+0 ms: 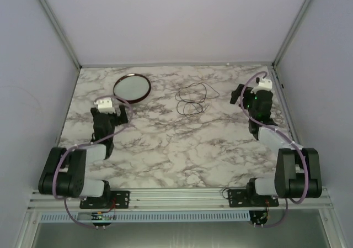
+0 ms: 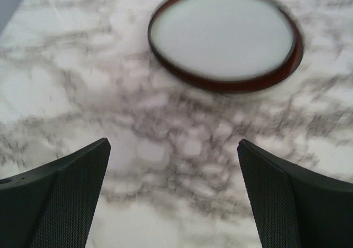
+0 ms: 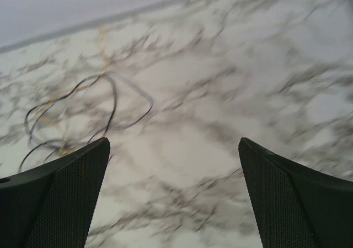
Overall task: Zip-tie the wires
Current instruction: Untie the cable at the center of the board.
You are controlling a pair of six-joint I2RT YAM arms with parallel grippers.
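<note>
Left gripper (image 2: 172,141): jaws spread wide, nothing between them, over bare marble table (image 1: 165,148), near the round dark-rimmed dish (image 2: 223,35) and not touching it. Wires (image 1: 192,98): hair-thin dark strands in a few loose overlapping loops, lying flat on the table toward the back, right of the dish and apart from it. The right wrist view is blurred, and some strands look yellowish there. Right gripper (image 3: 172,139): jaws wide apart, holding nothing, right of the wires, no contact.
</note>
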